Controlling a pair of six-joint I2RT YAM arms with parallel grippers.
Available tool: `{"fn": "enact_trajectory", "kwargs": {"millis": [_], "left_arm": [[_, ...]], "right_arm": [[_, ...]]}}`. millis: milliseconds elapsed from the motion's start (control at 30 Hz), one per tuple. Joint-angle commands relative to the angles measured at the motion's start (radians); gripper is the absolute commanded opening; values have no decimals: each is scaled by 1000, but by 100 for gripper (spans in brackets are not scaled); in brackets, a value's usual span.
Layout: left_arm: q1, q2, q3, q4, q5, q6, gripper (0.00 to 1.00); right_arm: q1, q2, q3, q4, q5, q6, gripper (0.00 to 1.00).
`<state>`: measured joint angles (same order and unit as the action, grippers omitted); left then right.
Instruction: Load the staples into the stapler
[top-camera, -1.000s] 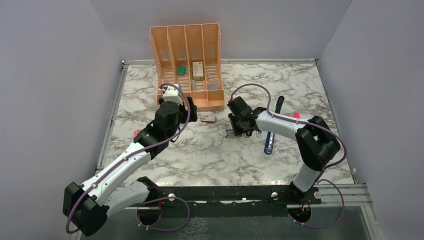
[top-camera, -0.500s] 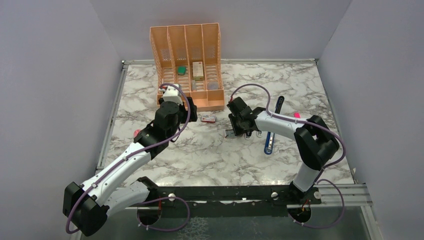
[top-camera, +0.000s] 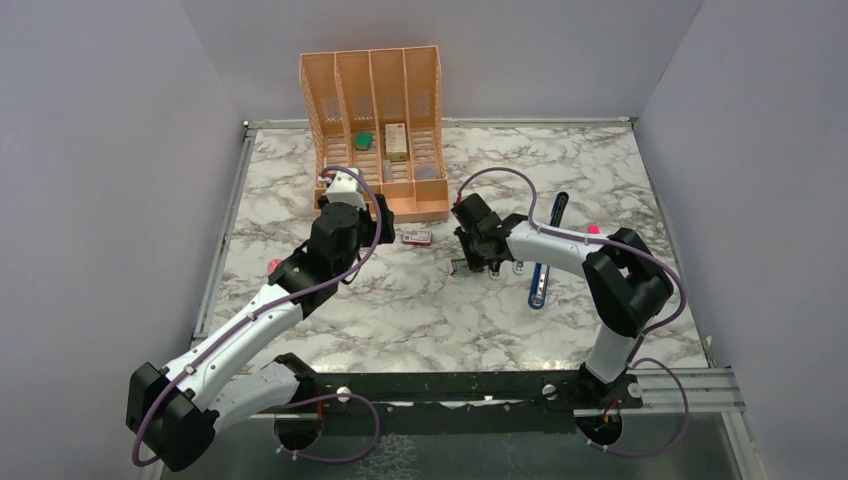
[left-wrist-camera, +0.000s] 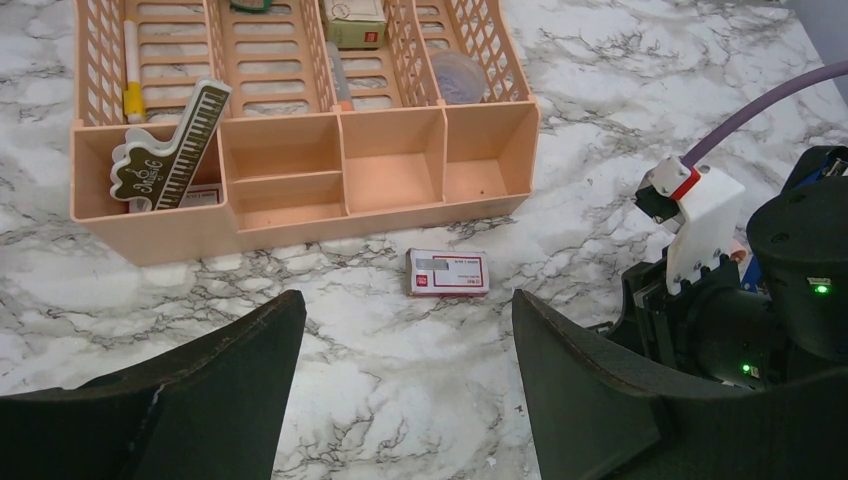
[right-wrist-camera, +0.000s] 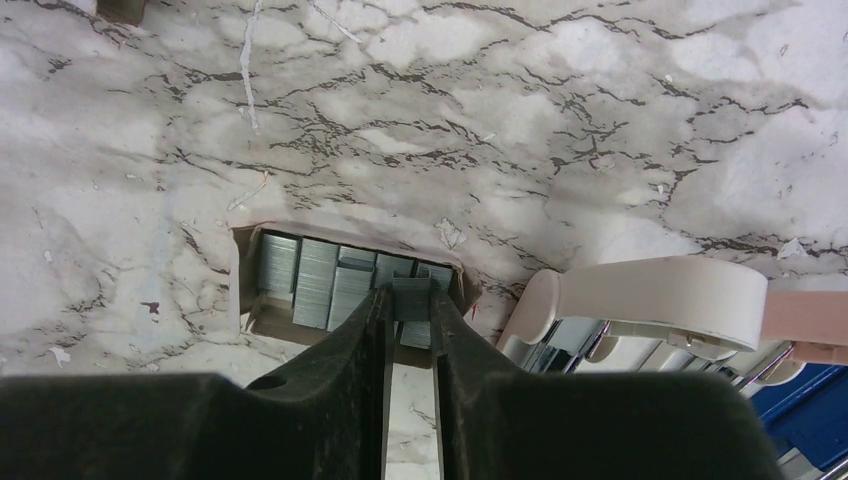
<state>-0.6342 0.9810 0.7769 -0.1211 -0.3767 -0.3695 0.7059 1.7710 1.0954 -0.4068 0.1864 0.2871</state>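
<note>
The grey tray of staples lies on the marble, and my right gripper reaches down into it. Its fingers are shut on one grey staple strip, pinched between the tips. From above, that gripper is at the tray, left of the blue stapler, which lies opened out with its silver channel up. A corner of the stapler shows at the lower right of the right wrist view. The red-and-white sleeve lies just beyond my left gripper, which hangs open and holds nothing.
An orange desk organizer stands at the back with small items in its slots. A beige tool with metal parts lies between tray and stapler. A pink marker is right of the stapler, and a small pink item lies beside my left arm.
The right gripper's fingers have drawn together onto a staple strip in the tray. The left arm has not moved.
</note>
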Motion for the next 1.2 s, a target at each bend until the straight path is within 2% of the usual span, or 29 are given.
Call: {"fn": "enact_trajectory", "kwargs": {"millis": [0, 133, 333, 800, 1000, 1167], "left_arm": [[4, -4, -8, 17, -25, -2, 77], [4, -4, -8, 16, -24, -2, 77], [4, -4, -8, 17, -22, -4, 76], [4, -2, -16, 21, -13, -21, 77], [4, -7, -21, 26, -13, -28, 77], [4, -4, -19, 26, -13, -28, 77]], "right_arm": [[4, 32, 23, 1, -18, 0, 19], [3, 11, 24, -12, -8, 16, 16], [3, -53, 21, -44, -13, 33, 15], [8, -220, -115, -86, -175, 195, 16], [36, -272, -211, -136, -173, 255, 17], [46, -239, -228, -172, -128, 268, 18]]}}
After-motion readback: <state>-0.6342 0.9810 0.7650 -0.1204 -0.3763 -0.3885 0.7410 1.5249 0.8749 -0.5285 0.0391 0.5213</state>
